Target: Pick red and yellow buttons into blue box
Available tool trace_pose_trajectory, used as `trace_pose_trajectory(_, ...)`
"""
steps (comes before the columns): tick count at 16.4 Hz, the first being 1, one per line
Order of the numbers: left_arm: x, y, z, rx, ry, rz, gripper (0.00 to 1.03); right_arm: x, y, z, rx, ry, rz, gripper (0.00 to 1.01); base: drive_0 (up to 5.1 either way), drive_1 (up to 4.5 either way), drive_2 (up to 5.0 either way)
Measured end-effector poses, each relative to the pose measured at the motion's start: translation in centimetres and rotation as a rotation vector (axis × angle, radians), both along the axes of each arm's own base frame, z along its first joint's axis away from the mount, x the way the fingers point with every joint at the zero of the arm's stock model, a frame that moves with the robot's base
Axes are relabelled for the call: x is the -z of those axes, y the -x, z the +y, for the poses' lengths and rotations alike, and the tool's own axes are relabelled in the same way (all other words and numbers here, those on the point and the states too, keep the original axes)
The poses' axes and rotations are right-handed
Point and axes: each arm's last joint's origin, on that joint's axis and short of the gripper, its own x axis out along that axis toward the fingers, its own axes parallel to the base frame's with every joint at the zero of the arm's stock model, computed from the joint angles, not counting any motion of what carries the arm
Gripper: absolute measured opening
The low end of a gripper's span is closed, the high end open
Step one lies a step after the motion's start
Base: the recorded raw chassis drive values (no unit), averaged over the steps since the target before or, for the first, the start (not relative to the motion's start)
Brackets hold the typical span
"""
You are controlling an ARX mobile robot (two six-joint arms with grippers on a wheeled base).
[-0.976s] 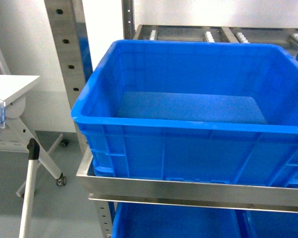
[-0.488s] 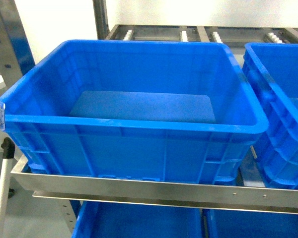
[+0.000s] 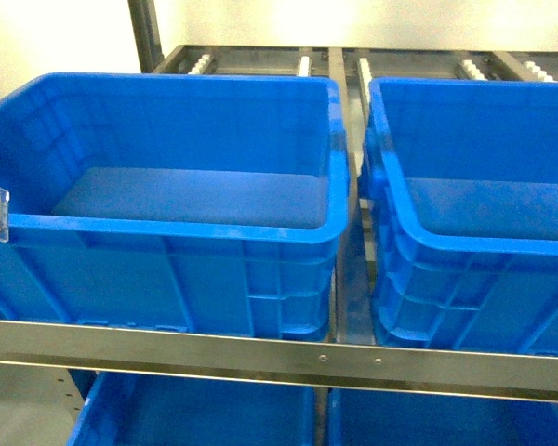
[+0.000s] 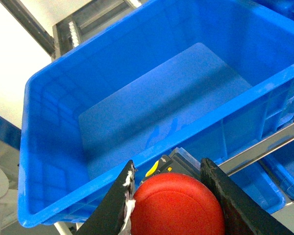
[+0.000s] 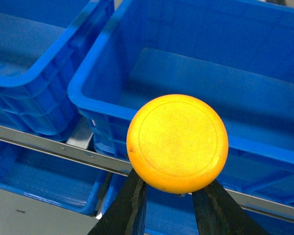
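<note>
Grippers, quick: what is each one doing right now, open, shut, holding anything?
Left gripper: shut on the red button.
Right gripper: shut on the yellow button.

wall (image 3: pixel 65 37): plain white, brightly lit; rack: steel shelf rail (image 3: pixel 279 351); roller tracks (image 3: pixel 465 63) behind; upright post (image 3: pixel 147 32)

No readable text, label, brand or number shows in any view.

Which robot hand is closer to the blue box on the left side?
Left. The left gripper, holding the red button, is just outside that blue box's front rim. The right gripper, with the yellow button, faces the other crate.
</note>
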Motion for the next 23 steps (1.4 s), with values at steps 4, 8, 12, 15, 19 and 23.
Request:
trace_pose_trajectory(4, 0.0, 0.0, 0.0, 0.0, 0.0, 0.0, 0.33, 0.01, 0.0, -0.01, 0.001, 0.001, 0.001, 0.2, 5.0, -2.33, -2.3)
trace_pose_trajectory(8, -0.01, -0.01, 0.0, 0.0, 0.0, -0.002, 0.33, 0.0, 0.0, -0.01, 0.003, 0.001, -0.001, 0.2, 5.0, -2.33, -2.3)
trace_pose_trajectory(12, 0.01, -0.02, 0.0, 0.0, 0.0, 0.001, 0.33, 0.01, 0.0, -0.01, 0.003, 0.001, 0.0, 0.2, 4.9, -2.39, -2.4)
trace_pose_trajectory(15, 0.05, -0.02, 0.0, 0.001, -0.001, 0.004, 0.33, -0.02, 0.0, -0.02, 0.003, 0.0, -0.003, 0.2, 3.1, -1.53, -1.5)
trace_pose_trajectory(19, -0.01, 0.0, 0.01, -0.001, 0.0, -0.001, 0.33, 0.06, 0.01, -0.01, 0.003, 0.001, 0.002, 0.2, 0.0, 0.0, 0.0)
trace_pose_trajectory(23, -0.01, 0.0, 0.0, 0.0, 0.0, -0.001, 0.33, 0.05, 0.01, -0.02, 0.003, 0.001, 0.002, 0.2, 0.0, 0.5, -0.5)
